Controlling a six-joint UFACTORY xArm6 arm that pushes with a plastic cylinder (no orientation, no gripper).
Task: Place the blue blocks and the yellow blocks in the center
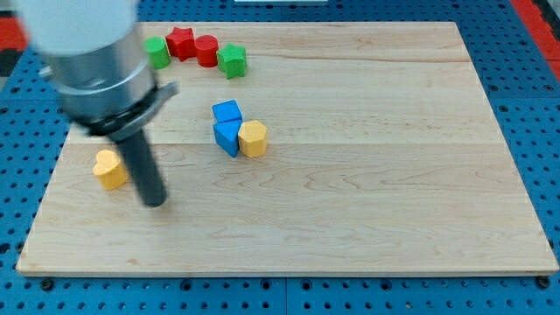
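A blue cube (227,111) and a blue wedge-like block (227,136) sit near the board's middle, left of centre, touching each other. A yellow hexagonal block (253,138) touches the blue wedge's right side. A yellow heart-shaped block (109,169) lies at the view's left. My tip (154,201) rests on the board just right of and slightly below the yellow heart, close to it, well left of the blue blocks.
At the view's top left lie a green block (157,52), a red star (181,41), a red cylinder (206,51) and a green star-like block (233,60). The wooden board (367,175) sits on a blue pegboard.
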